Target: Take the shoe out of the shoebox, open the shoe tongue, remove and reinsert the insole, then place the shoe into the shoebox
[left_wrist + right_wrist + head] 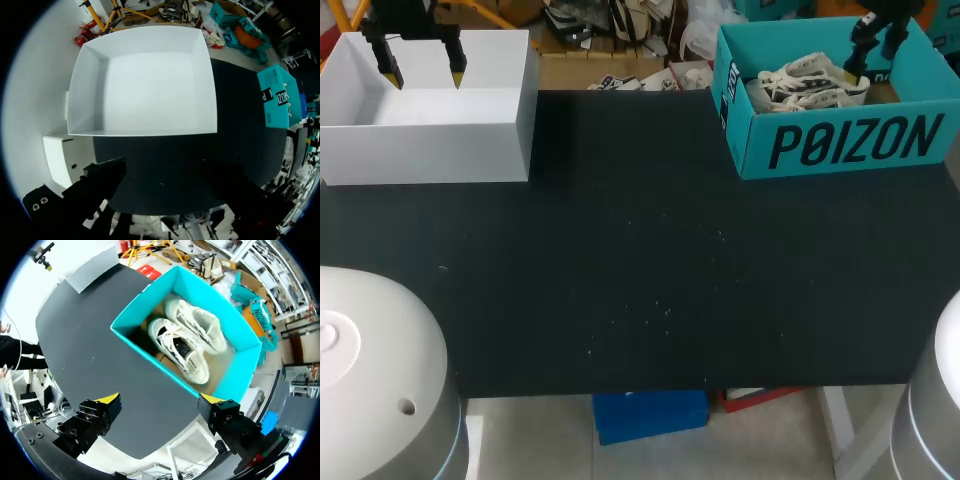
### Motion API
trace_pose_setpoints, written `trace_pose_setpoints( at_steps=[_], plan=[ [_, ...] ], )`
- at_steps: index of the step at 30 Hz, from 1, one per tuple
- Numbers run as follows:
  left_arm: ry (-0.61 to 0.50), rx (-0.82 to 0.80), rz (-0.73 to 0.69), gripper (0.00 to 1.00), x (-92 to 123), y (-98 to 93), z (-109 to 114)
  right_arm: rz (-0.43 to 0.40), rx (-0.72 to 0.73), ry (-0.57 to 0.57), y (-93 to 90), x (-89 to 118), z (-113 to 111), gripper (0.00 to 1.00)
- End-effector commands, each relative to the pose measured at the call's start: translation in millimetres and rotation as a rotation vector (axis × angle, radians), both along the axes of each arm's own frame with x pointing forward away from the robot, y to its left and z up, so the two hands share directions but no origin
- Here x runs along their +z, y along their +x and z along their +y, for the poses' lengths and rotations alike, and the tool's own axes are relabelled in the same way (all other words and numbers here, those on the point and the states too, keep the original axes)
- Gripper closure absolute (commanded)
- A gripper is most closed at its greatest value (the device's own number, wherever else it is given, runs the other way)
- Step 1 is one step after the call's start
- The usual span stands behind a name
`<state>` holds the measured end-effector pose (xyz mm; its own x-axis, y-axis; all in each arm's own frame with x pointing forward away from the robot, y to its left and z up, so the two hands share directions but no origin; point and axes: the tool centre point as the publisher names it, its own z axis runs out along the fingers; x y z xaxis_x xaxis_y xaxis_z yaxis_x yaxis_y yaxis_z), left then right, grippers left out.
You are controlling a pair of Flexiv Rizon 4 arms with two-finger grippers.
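The teal shoebox (840, 140) stands at the table's far right, and in the right wrist view the shoebox (150, 347) lies ahead of the fingers. Two white lace-up shoes (810, 82) lie side by side in it; the nearer shoe (181, 349) shows its dark inside, the other shoe (200, 322) lies beyond it. My right gripper (877, 45) hangs open above the box's far right part, its yellow tips (111, 399) wide apart, touching nothing. My left gripper (424, 72) hangs open over the white box, far from the shoebox (277, 97).
An open white box (430, 150), with nothing in it, stands at the far left; its inside (145, 85) lies right ahead of my left gripper (165, 172). The black table top (650, 270) stretches between the two boxes down to the front edge.
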<state>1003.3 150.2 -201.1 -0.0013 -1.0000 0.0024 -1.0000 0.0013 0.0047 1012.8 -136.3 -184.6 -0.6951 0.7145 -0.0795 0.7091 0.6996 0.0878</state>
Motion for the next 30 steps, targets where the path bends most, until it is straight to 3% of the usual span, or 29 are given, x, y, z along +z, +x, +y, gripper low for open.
trace_pose_setpoints(
  at_steps=[1, 10, 12, 13, 14, 15, 18, 23, 30],
  plan=[
    [0.002, 0.001, 0.0, 0.0, 0.8, -0.8, -0.1, 0.053, 0.608, 0.058, 5.5, 4.0, 5.9, 0.0],
    [0.002, 0.001, 0.0, 0.0, 0.8, -0.8, -0.1, 0.053, 0.608, 0.058, 5.5, 4.0, 5.9, 0.0],
    [0.002, 0.001, 0.0, 0.0, 0.8, -0.8, -0.1, 0.052, 0.623, 0.034, 14.6, -2.5, 8.0, 0.0],
    [0.002, 0.001, 0.0, 0.0, 0.8, -0.8, -0.1, 0.047, 0.62, 0.023, 19.9, -5.4, 8.5, 0.13],
    [0.002, 0.001, 0.0, 0.0, 0.8, -0.8, -0.1, 0.04, 0.622, 0.016, 25.6, -8.7, 9.3, 0.56],
    [0.002, 0.001, 0.0, 0.0, 0.8, -0.8, -0.1, 0.04, 0.622, 0.01, 30.9, -12.7, 10.1, 0.68],
    [0.002, 0.001, 0.0, 0.0, 0.8, -0.8, -0.1, 0.033, 0.635, -0.019, 45.7, -25.0, 13.7, 0.67],
    [0.002, 0.001, 0.0, 0.0, 0.8, -0.8, -0.1, 0.02, 0.657, -0.043, 69.4, -42.4, 17.4, 0.56],
    [0.002, 0.001, 0.0, 0.0, 0.8, -0.8, -0.1, -0.005, 0.674, -0.05, 101.2, -66.0, 10.2, 0.66]
  ],
)
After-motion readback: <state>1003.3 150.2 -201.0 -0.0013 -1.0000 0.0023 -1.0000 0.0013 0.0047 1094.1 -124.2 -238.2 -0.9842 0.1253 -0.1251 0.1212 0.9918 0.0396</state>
